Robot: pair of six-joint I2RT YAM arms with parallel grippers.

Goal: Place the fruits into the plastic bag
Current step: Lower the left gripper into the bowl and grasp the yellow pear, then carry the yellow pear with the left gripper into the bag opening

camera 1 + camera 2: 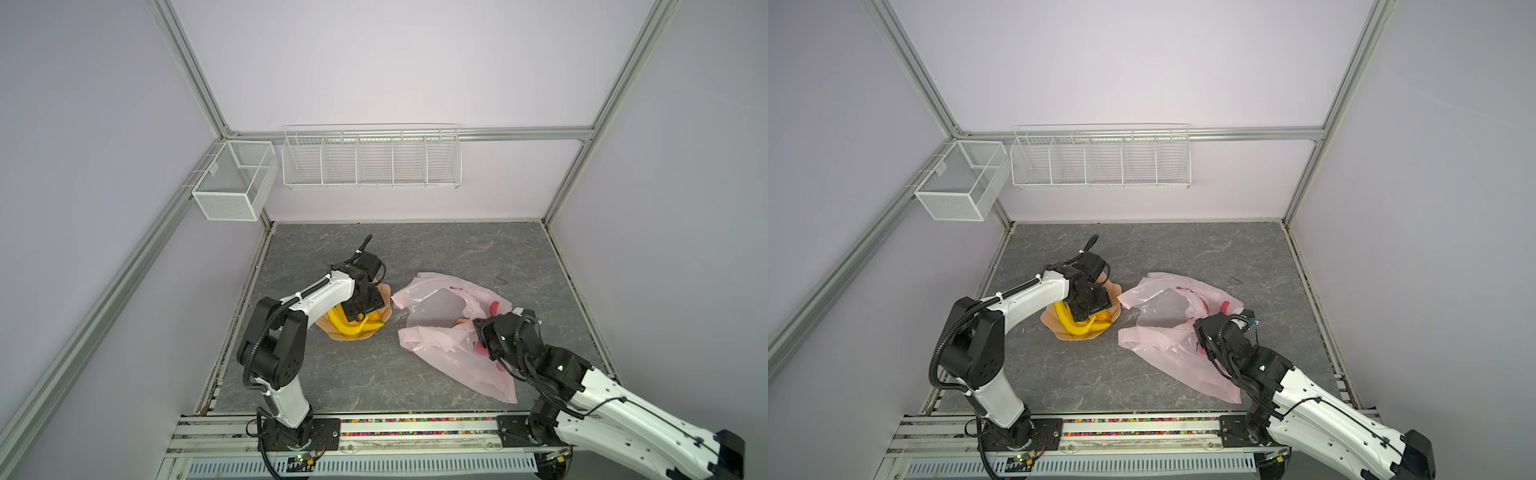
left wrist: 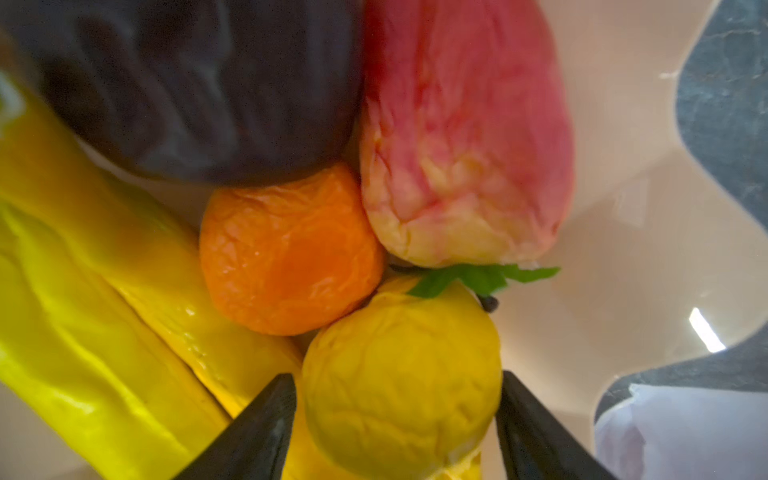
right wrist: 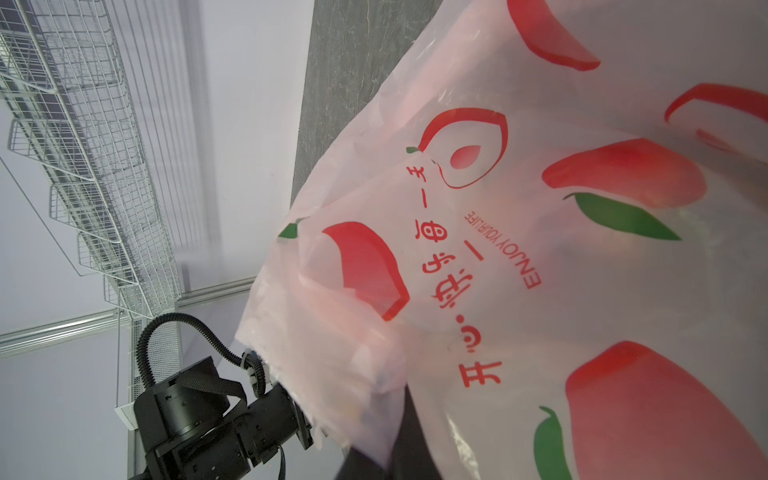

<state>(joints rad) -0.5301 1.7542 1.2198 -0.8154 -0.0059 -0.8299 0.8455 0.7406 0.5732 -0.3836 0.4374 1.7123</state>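
Note:
The fruits lie heaped in a peach-coloured dish [image 1: 384, 293] [image 2: 623, 249]: yellow bananas [image 1: 345, 326] [image 2: 104, 311], an orange one [image 2: 291, 253], a dark purple one [image 2: 199, 83], a red-yellow peach [image 2: 465, 137] and a round yellow fruit [image 2: 399, 415]. My left gripper [image 1: 359, 313] [image 2: 397, 374] is down in the dish, open, a finger on each side of the round yellow fruit. The pink plastic bag [image 1: 436, 307] [image 1: 1163, 307] [image 3: 540, 249] lies crumpled to the right, its mouth gaping toward the dish. My right gripper [image 1: 482, 328] [image 3: 386, 436] is shut on the bag's film and holds it lifted.
A white wire rack [image 1: 372, 160] hangs on the back wall and a mesh box [image 1: 232, 185] on the left wall. Aluminium posts frame the grey marble tabletop [image 1: 374, 365]. The arms' mounting rail [image 1: 415, 428] runs along the front edge.

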